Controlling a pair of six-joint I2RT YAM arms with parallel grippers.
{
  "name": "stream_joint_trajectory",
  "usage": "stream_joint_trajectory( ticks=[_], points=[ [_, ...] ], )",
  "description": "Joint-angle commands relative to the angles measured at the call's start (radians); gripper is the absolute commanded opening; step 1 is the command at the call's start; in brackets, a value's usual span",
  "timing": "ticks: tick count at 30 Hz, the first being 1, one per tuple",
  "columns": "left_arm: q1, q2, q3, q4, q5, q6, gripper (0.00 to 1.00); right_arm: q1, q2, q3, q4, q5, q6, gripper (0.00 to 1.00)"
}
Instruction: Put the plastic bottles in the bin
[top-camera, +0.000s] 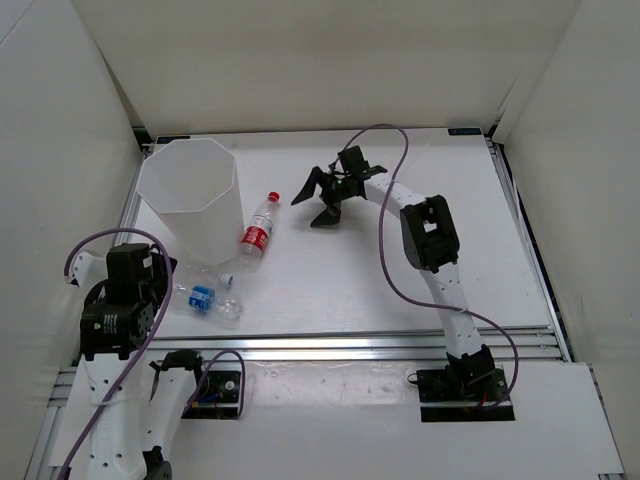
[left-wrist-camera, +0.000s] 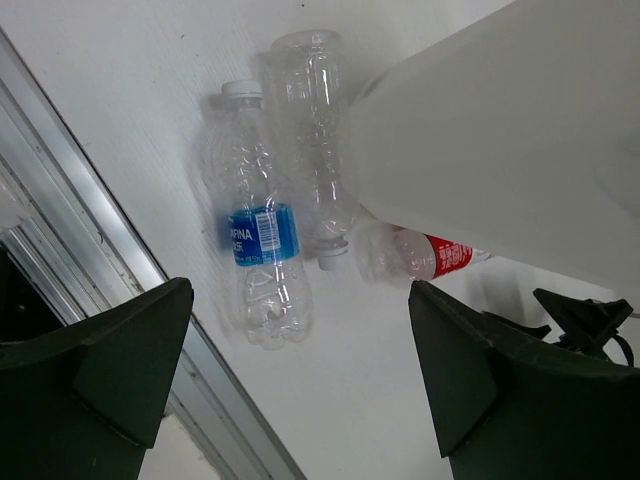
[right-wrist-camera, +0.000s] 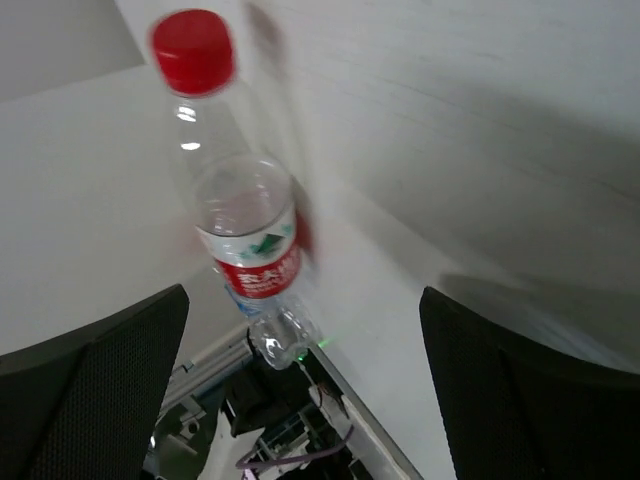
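- Since the red bottle (top-camera: 258, 228) lies flat on the table (top-camera: 330, 290), just beside the bin (top-camera: 205, 235) with its cap pointing away from the arms, it looks like the right arm's next pick.
- Come down over the labelled middle of the body, jaws set across its width and not along its length, so it cannot roll out as they shut.
- Keep the approach on the side away from the bin: a finger wedged between bottle and wall could shove either one.
- Lift well above the rim before swinging over, then let go above the middle of the opening.
- Right gripper (top-camera: 305, 212): jaws spread wide, nothing between them, touching nothing, hovering apart from the red bottle on its left.
- Left gripper (left-wrist-camera: 300, 370): jaws also wide apart and empty, held above the blue bottle (left-wrist-camera: 262, 245) and the plain bottle (left-wrist-camera: 320, 150).
- These two lie side by side on the table at the bin's near foot, the plain one closer to the wall.
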Motion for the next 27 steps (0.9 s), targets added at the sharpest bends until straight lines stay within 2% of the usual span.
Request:
stream_joint_trajectory(
  ticks=[1, 6, 11, 17, 25, 27],
  points=[
    [-0.002, -0.014, 0.022, -0.031, -0.014, -0.093, 1.00, -0.007, -0.004, 0.106, 0.014, -0.056, 0.049, 1.00],
    [-0.002, -0.023, 0.004, -0.068, 0.020, -0.144, 1.00, 0.013, 0.095, 0.158, -0.027, -0.093, 0.073, 1.00],
    [-0.002, -0.023, 0.014, -0.100, 0.029, -0.144, 1.00, 0.049, 0.153, 0.204, -0.047, -0.044, 0.061, 1.00],
    [-0.002, 0.009, 0.059, -0.111, 0.039, -0.084, 1.00, 0.117, 0.273, 0.327, -0.003, -0.062, 0.093, 1.00],
    [-0.002, 0.061, 0.080, -0.120, 0.048, 0.009, 1.00, 0.146, 0.305, 0.336, 0.086, -0.043, 0.184, 1.00],
    [-0.002, 0.071, 0.080, -0.120, 0.048, 0.020, 1.00, 0.146, 0.305, 0.336, 0.098, -0.033, 0.207, 0.93]
  ],
)
